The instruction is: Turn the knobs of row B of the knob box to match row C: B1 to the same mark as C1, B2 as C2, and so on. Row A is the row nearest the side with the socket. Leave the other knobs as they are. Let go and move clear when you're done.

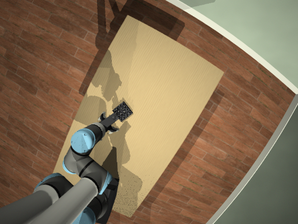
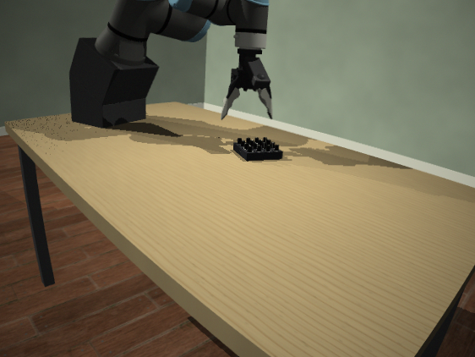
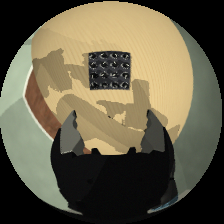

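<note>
The knob box (image 2: 255,150) is a small black square block with several rows of black knobs, lying flat on the wooden table. It also shows in the overhead view (image 1: 122,111) and in the wrist view (image 3: 110,70). The knob marks and the socket side are too small to read. My gripper (image 2: 247,111) hangs well above the table, up and a little to the left of the box, fingers spread wide with nothing between them. In the wrist view the open fingers frame bare table below the box. In the overhead view the gripper (image 1: 108,125) sits just beside the box's near-left corner.
The arm's black base block (image 2: 107,85) stands at the table's far left corner. A green wall with a white skirting (image 2: 338,140) runs behind the table. The table's edges drop to a brick-pattern floor (image 1: 40,53).
</note>
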### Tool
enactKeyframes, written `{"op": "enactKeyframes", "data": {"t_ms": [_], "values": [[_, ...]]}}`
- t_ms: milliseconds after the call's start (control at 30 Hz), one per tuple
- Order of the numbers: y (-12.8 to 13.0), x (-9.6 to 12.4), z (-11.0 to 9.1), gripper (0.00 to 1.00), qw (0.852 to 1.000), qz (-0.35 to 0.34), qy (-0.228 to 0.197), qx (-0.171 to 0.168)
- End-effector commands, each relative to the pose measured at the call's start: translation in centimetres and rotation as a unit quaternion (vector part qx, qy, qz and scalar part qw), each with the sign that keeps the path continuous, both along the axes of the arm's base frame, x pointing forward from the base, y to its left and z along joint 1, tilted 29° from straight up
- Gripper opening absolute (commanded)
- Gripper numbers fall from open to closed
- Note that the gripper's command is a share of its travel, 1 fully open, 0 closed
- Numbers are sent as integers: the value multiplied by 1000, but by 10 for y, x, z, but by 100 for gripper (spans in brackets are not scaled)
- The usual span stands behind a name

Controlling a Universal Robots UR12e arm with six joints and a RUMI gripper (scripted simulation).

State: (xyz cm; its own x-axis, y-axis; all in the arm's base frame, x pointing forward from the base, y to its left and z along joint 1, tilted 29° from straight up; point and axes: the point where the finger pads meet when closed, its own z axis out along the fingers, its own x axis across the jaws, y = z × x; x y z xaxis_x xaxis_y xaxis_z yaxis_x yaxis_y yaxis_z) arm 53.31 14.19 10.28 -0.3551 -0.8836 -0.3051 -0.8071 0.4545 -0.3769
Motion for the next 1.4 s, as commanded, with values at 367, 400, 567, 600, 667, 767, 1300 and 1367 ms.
{"op": "enactKeyframes", "data": {"t_ms": [367,400,567,600,667,767,1300,1367], "values": [[-1,5,3,100,999,39,-5,-21],[-2,6,4,100,999,46,-6,-25],[-3,10,6,100,995,85,-11,-46],[-4,12,7,100,994,95,-12,-51],[-4,12,7,100,994,95,-12,-51],[-5,15,9,100,989,127,-16,-68],[-13,35,21,100,935,311,-40,-168],[-14,38,23,100,922,340,-43,-183]]}}
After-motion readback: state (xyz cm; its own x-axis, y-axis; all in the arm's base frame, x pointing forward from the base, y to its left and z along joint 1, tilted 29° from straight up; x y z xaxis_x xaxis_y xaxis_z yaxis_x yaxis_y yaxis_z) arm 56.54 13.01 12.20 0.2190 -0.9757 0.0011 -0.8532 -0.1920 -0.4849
